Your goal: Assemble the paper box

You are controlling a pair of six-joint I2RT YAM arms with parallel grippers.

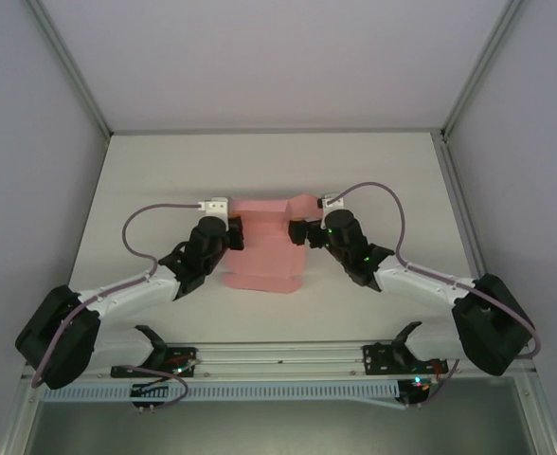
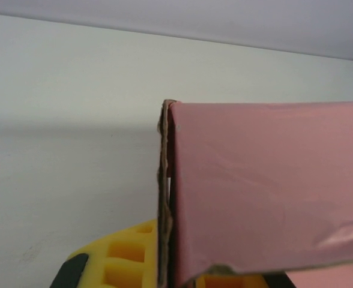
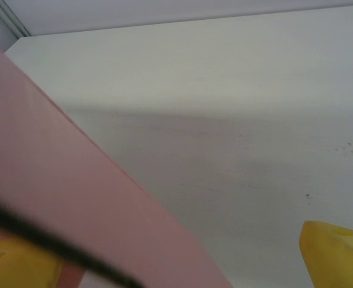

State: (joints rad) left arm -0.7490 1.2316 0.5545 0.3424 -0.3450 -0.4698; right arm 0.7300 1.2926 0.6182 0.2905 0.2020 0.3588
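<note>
Half-built box [image 1: 264,248], an arm on each side.
The left gripper [image 1: 233,235] is at its left edge with a raised wall between the fingers [image 2: 125,259]; clamped or not, can't tell. The right gripper [image 1: 300,232] is at the right edge, jaws wide, gripping nothing. Box sits mid-table [image 1: 165,171]. Looks like one wall is up; remaining flaps and tabs still to fold.

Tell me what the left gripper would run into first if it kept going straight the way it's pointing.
The paper box: its pink folded edge stands directly in front of the left gripper, very close. Whether they already touch is unclear.
</note>
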